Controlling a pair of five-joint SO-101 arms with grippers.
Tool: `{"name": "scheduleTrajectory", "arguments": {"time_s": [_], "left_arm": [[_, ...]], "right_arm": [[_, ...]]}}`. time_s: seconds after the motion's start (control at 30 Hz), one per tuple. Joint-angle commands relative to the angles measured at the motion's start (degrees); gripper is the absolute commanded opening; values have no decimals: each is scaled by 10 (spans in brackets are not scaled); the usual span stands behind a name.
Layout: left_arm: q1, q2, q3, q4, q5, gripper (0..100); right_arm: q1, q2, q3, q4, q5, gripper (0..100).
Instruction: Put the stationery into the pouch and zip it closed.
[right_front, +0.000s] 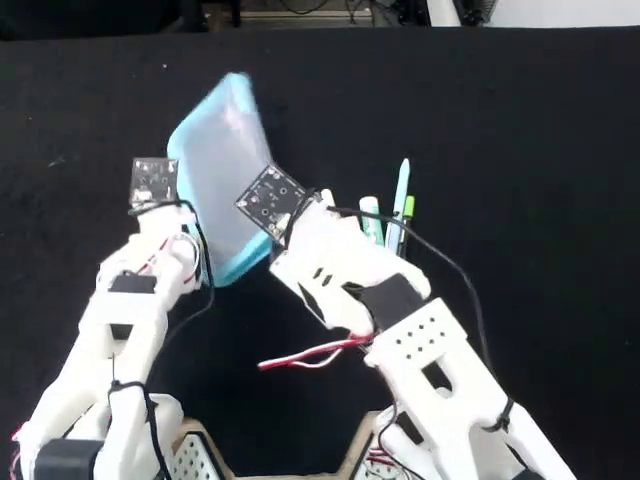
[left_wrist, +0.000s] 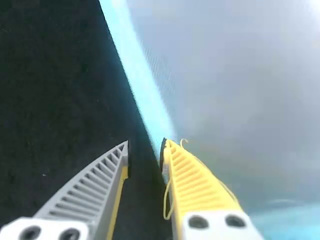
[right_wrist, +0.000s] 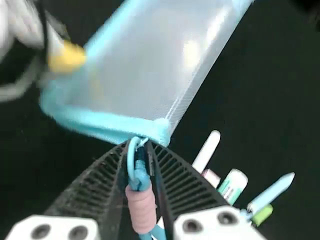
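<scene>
Pouch (right_front: 225, 170) is left of centre, slanting away between the two arms; hard to say from here whether it lies flat on the table (right_front: 520, 150). Left gripper (left_wrist: 145, 155) is at the pouch's near left edge, jaws apart, one finger against the border and the other out over the table. Right gripper (right_wrist: 142, 150) is at the near right corner, clamped on the zipper pull (right_wrist: 140, 200). Just right of the pouch, beyond the right wrist, the pens (right_front: 392, 215) lie side by side.
</scene>
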Motion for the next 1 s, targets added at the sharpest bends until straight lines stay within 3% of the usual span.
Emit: {"name": "scheduleTrajectory", "arguments": {"time_s": [0.0, 0.1, 0.3, 0.47, 0.6, 0.97], "left_arm": [[-15, 13, 13, -47, -3, 120], [-8, 13, 17, -47, -2, 120], [36, 18, 17, -47, 36, 120], [49, 18, 15, -51, 107, 121], [75, 18, 17, -50, 117, 121], [-28, 12, 15, -47, 116, 120]], "right_arm": [[-16, -24, -65, -29, -7, 11], [-18, -22, -44, -85, -17, 11], [-35, -40, 35, -196, -127, 11], [-76, -100, 79, -211, -135, 11], [-127, -147, 116, -213, -131, 11], [-113, -164, 189, -245, -131, 11]]}}
